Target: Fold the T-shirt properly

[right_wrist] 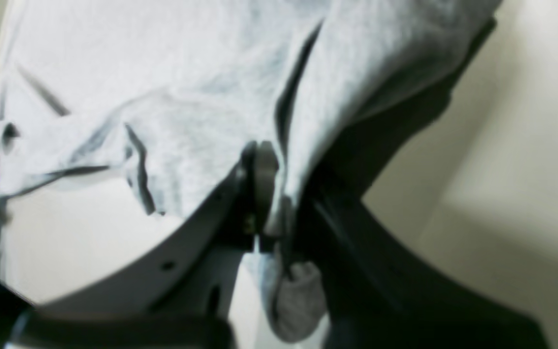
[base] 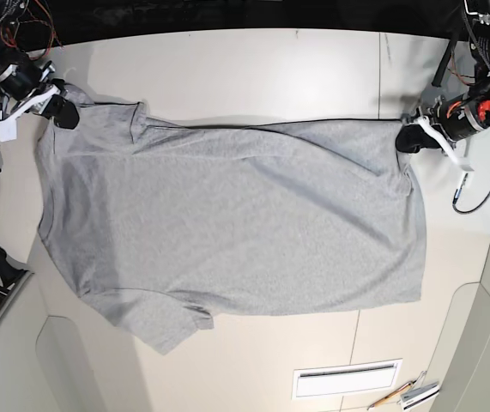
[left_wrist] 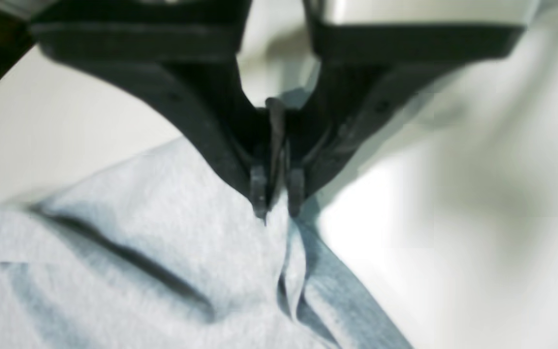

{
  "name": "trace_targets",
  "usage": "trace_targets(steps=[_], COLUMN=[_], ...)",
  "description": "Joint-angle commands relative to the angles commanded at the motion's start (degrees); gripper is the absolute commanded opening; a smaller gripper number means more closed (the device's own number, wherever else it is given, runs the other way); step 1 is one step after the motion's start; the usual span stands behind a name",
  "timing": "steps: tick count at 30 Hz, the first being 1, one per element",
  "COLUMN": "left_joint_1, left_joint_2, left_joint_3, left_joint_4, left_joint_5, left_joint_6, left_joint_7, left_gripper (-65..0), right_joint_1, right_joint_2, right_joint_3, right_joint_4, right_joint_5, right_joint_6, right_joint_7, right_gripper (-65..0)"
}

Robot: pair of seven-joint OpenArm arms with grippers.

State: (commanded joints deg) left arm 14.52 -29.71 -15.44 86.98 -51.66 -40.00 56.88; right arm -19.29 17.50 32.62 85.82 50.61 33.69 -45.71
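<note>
Grey T-shirt (base: 227,223) lies spread across the white table (base: 253,69), plain side up, stretched between both arms along its far edge. One short sleeve (base: 163,326) pokes out at the near edge, toward the base view's left. Left gripper (base: 412,137), on the base view's right, pinches the shirt's far corner there; the left wrist view shows its black fingers (left_wrist: 258,191) pressed together on a fold of grey cloth (left_wrist: 172,252). Right gripper (base: 63,110), on the base view's left, clamps the opposite far corner; in the right wrist view a wad of fabric (right_wrist: 293,295) hangs through its closed jaws. Creases run diagonally across the shirt body.
</note>
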Motion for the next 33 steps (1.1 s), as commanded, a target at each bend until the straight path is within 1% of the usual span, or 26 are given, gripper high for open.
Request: trace_targets(steps=[3, 5, 9, 14, 23, 32, 33], left_joint_1=[3.7, 5.9, 9.4, 13.1, 15.4, 15.3, 15.3], left_joint_2=[0.0, 0.0, 0.0, 0.0, 0.0, 0.0, 0.0], left_joint_3=[0.0, 0.0, -1.6, -5.0, -5.6, -5.6, -5.6], left_joint_4=[3.5, 5.4, 9.2, 12.3, 12.7, 12.7, 12.7], left_joint_5=[0.0, 0.0, 0.1, 0.0, 0.0, 0.0, 0.0], left_joint_6=[0.0, 0.0, 0.0, 0.0, 0.0, 0.0, 0.0], left_joint_7=[0.2, 0.2, 0.4, 0.7, 1.9, 2.1, 2.1], left_gripper=[-65.0, -65.0, -65.0, -65.0, -65.0, -65.0, -56.1], right_joint_1=[-2.5, -3.8, -6.4, -10.3, -15.5, -15.8, -15.8], right_joint_2=[2.1, 2.8, 2.8, 2.8, 2.8, 2.8, 2.8], right_joint_3=[0.0, 0.3, 1.7, 1.7, 1.7, 1.7, 1.7], right_joint_4=[0.0, 0.2, 2.6, 7.8, 9.3, 9.3, 9.3], right_joint_5=[1.0, 1.5, 1.6, 1.7, 2.0, 2.6, 2.6], right_joint_6=[0.17, 0.20, 0.20, 0.20, 0.17, 0.15, 0.15], right_joint_7=[0.0, -0.4, -0.6, -0.6, -0.6, -0.6, -0.5], right_gripper=[-65.0, -65.0, -65.0, -65.0, -65.0, -64.6, -55.9])
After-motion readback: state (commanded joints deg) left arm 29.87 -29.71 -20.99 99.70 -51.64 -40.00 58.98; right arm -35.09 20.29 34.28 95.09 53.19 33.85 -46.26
